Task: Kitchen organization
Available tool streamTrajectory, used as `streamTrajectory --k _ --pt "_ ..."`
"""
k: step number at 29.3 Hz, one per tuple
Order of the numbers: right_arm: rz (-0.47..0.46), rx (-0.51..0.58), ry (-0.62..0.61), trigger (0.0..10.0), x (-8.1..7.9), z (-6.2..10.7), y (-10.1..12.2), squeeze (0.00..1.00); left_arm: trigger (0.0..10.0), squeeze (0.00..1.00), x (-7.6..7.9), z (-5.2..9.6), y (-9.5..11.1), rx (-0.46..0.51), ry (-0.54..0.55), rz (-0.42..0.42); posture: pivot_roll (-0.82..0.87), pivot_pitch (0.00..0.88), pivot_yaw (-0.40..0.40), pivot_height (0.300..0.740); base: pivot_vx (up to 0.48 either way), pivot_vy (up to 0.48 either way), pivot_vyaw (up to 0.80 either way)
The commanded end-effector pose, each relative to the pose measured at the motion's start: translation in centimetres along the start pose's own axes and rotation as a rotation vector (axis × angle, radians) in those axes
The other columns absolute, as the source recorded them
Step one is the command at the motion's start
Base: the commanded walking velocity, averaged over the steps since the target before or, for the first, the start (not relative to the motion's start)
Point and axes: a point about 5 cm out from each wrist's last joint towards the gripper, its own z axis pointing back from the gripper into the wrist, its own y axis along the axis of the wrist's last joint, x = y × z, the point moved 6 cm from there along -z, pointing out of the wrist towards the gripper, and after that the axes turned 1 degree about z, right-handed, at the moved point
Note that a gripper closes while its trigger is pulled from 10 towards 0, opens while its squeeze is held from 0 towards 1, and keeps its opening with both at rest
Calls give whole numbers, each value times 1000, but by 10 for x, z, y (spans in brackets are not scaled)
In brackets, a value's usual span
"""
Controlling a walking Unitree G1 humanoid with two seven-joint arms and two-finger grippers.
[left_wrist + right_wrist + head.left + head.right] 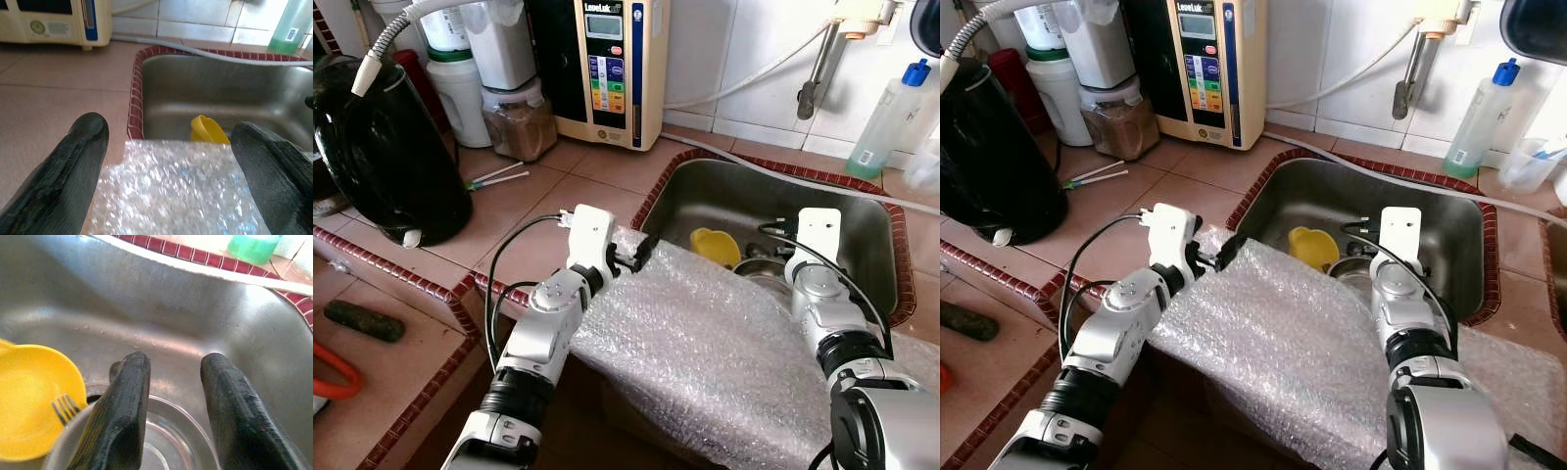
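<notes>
We see a sheet of bubble wrap draped over the sink's near rim. Our left gripper hovers spread apart at the wrap's far corner, grasping nothing. Our right gripper hangs parted inside the sink, above a steel bowl with a fork at its edge, beside a yellow cup.

Layout of the counter around the stainless steel sink.

A clear bubble-wrap sheet lies over the sink's near rim and front-left corner. In the sink, behind the sheet, sit a yellow plastic cup and, to its right, a round steel bowl with a metal fork at its edge. Left of the sink stands a black rounded kettle; behind-left, a cream water-filter unit; behind-right, a clear bottle of green liquid.
</notes>
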Motion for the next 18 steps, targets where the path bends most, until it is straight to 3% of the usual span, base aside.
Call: streamTrajectory --k 1,9,12,16,18 --pt "-24 44 2 10000 -2 -2 18 1000 10000 0 -3 -2 3 4 16 -15 33 0 48 740 0 0 0" --pt "-19 152 55 10000 -14 2 39 1000 10000 0 -17 -4 15 39 120 -29 35 0 45 740 0 0 0" --pt "56 267 83 10000 -17 7 62 1000 10000 0 -28 -3 34 96 180 -8 30 0 45 740 0 0 0" --pt "45 316 119 10000 -19 11 75 1000 10000 0 -38 -1 45 119 238 15 23 0 47 740 0 0 0" --pt "95 353 140 10000 -20 16 83 1000 10000 0 -50 4 49 114 294 25 19 0 46 740 0 0 0"
